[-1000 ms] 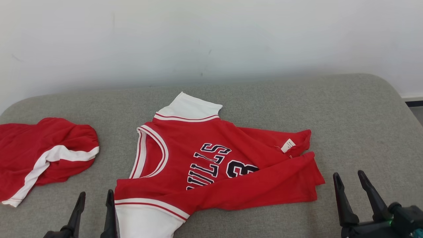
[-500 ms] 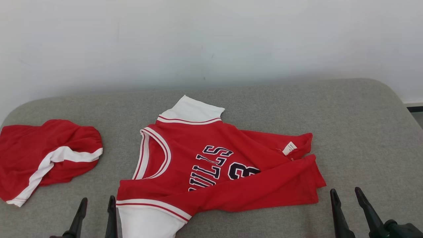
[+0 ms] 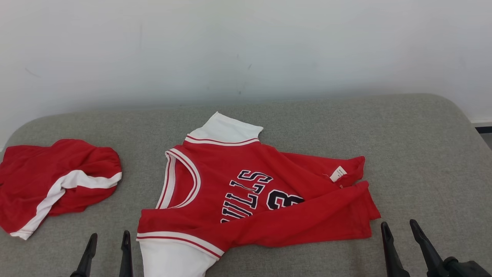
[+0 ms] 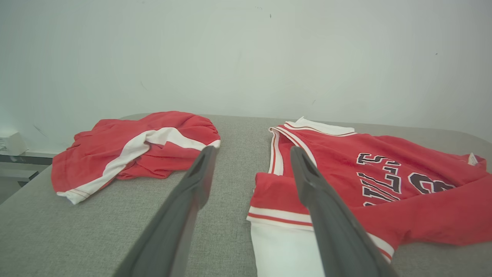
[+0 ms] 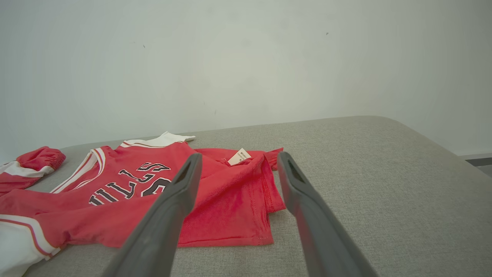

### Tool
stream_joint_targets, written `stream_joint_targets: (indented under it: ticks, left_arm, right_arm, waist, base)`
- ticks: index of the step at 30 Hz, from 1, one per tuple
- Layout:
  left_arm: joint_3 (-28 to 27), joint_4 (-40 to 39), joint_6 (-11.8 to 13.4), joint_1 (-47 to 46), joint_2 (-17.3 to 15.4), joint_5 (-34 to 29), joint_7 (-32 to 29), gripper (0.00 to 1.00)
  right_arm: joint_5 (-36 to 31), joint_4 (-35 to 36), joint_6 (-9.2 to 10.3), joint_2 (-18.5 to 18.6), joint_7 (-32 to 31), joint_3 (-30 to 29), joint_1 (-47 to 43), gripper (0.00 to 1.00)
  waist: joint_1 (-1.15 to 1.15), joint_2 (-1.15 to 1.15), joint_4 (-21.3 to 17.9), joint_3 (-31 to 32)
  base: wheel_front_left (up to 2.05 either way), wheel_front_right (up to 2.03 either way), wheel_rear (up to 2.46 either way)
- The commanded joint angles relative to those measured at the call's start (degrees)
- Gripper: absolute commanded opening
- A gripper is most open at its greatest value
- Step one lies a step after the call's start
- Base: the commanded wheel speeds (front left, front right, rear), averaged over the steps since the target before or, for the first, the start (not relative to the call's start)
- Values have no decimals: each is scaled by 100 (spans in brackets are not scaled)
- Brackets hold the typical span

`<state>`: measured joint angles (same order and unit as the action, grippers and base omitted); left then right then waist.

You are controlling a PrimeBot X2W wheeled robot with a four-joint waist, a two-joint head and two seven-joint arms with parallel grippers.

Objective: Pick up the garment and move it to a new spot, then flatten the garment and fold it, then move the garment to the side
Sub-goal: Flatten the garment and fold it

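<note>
Roughly at the middle of the grey fabric-covered table [image 3: 415,154] lies the red basketball jersey with white sleeves and dark lettering [image 3: 246,192]. It lies on its side and partly folded, and a red fold crosses the letters so that they read only in part. Its near white sleeve reaches the front edge and is cut off by the bottom of the head view. A small white label [image 3: 338,174] shows at the jersey's right end, where the cloth bunches.

The left hand [image 3: 109,234] sits at the front edge, just left of that white sleeve, with its two dark fingers apart and nothing between them. The right hand [image 3: 398,223] sits at the front edge past the jersey's right end, also spread and empty.

The right wrist view shows the stitched hem and the label's print, which is too small to read. The left wrist view takes in a crumpled red garment with a white stripe [image 3: 57,181] near the left edge, well apart from the jersey. It also shows what may be a pale ledge [image 4: 15,157] beyond that edge. A plain white wall [image 3: 246,46] rises behind the far edge.
</note>
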<state>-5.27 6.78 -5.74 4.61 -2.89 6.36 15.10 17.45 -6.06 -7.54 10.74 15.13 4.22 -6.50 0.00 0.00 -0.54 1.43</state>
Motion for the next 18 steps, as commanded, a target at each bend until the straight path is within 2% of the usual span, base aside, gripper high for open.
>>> stream_joint_targets:
  ticks: [1,11,18]
  left_arm:
    - [-25,-11,7,18,0,-41,6,100]
    - [-51,27,-10,42,0,-42,6,100]
    - [186,581,-75,122,0,-11,5,100]
  right_arm:
    - [-30,-9,12,-14,0,6,-35,100]
    - [-13,-89,12,-3,0,15,-33,100]
    - [76,-839,12,54,-129,-38,310,100]
  waist:
    - [0,0,0,5]
    - [0,0,27,26]
    - [0,0,7,-92]
  base:
    - [0,0,0]
    - [0,0,0]
    - [0,0,0]
